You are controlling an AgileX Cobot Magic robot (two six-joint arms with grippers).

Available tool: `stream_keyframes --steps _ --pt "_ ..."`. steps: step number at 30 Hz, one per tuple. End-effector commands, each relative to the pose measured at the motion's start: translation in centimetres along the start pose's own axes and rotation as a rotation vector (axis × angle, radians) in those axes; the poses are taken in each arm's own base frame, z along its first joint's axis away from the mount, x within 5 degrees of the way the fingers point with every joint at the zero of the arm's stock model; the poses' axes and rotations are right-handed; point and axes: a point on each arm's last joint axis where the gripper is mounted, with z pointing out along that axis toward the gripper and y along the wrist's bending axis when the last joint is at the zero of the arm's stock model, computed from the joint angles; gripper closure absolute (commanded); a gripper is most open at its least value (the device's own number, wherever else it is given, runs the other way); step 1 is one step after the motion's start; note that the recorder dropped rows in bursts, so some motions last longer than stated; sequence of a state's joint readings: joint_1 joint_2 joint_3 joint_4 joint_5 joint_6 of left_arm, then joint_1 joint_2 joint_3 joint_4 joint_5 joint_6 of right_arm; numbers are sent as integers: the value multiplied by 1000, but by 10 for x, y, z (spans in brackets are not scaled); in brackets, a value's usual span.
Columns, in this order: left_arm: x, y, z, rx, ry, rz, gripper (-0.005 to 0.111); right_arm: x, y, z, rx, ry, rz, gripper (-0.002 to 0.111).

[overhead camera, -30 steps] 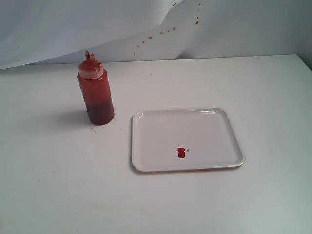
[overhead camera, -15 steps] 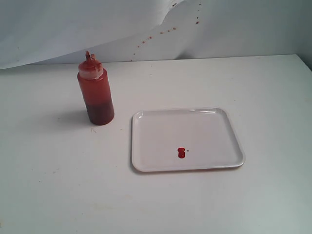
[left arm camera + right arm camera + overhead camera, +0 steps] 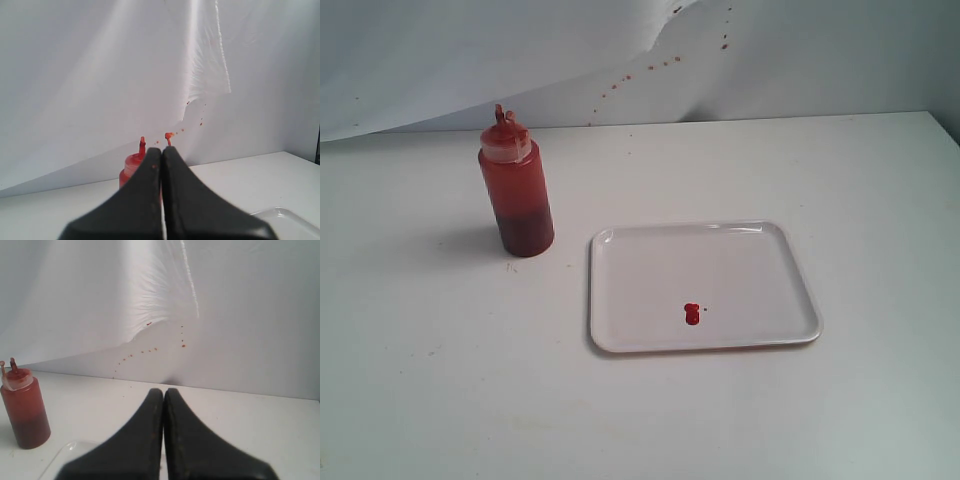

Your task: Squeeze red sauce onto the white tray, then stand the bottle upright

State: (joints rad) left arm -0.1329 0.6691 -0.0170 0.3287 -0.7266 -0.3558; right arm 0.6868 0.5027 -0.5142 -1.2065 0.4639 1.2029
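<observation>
The bottle [image 3: 516,190] stands upright on the table, left of the white tray [image 3: 760,240], with its nozzle up and cap tethered. A small blob of red sauce [image 3: 692,314] lies on the tray's near middle. Neither gripper shows in the exterior view. In the left wrist view my left gripper [image 3: 161,150] is shut and empty, with the bottle [image 3: 131,167] partly hidden behind its fingers and a tray corner [image 3: 285,217] nearby. In the right wrist view my right gripper [image 3: 164,391] is shut and empty, away from the bottle [image 3: 24,410]; a tray corner [image 3: 70,450] peeks beside it.
A white backdrop sheet [image 3: 470,60] with reddish-brown specks [image 3: 650,68] hangs behind the white table [image 3: 440,380]. The table's far edge meets the backdrop just behind the bottle.
</observation>
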Motion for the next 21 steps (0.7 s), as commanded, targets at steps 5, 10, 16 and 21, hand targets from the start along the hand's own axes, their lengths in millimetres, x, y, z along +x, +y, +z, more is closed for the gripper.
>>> stream_keyframes --steps 5,10,16,21 --pt "15 5 -11 -76 196 62 107 1 0 -1 -6 -1 4 108" --pt "19 12 -36 -212 290 60 107 1 0 -1 -6 -1 4 108" --pt "18 18 -61 -367 261 37 107 1 0 -1 -6 -1 4 108" --pt "20 20 -70 -411 265 24 107 1 0 -1 -6 -1 4 108"
